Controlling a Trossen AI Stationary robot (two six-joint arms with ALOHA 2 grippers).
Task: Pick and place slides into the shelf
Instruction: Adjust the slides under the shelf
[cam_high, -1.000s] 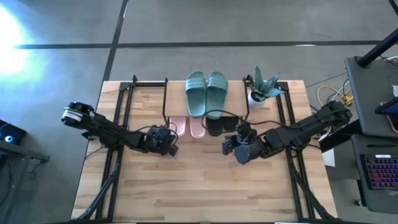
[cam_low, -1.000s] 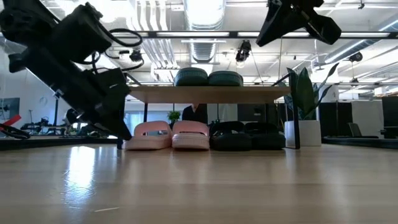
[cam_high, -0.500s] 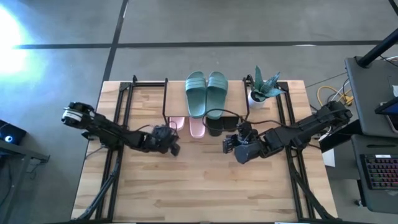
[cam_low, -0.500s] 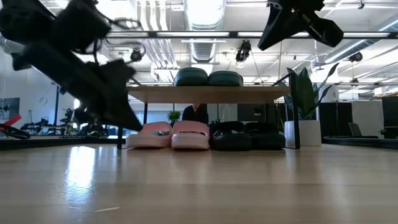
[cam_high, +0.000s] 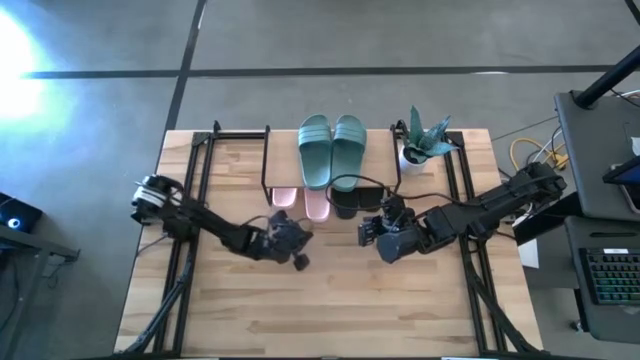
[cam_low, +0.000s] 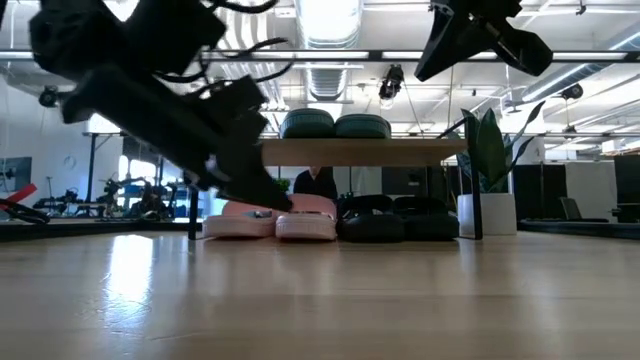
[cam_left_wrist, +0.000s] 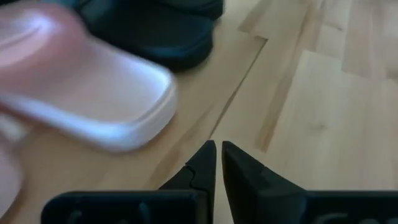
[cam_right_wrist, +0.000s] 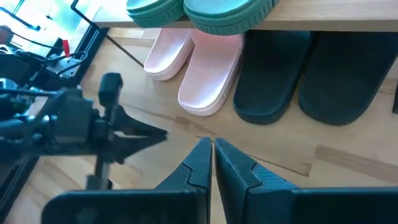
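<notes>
The teal-green slides (cam_high: 332, 150) lie side by side on the shelf's top board (cam_low: 400, 152). Under the board, on the table, stand the pink pair (cam_right_wrist: 199, 74) and the black pair (cam_right_wrist: 305, 74), heels toward the near edge. My left gripper (cam_left_wrist: 217, 155) is shut and low over the table, just off the heel of a pink slide (cam_left_wrist: 93, 93); I see no touch. It shows in the high view (cam_high: 298, 238). My right gripper (cam_right_wrist: 212, 152) is shut and hovers near the black pair (cam_high: 355, 200), raised off the table (cam_low: 480, 35).
A potted plant (cam_high: 425, 140) in a white pot stands to the right of the shelf, at the table's far right. Black metal frames (cam_high: 190, 190) run along both table sides. Bare wooden tabletop (cam_high: 330, 300) stretches toward the near edge.
My left gripper has swung toward the table's right and slightly toward the near edge, from beside the shelf's left leg to a spot in front of the pink pair. My right arm has stayed put.
</notes>
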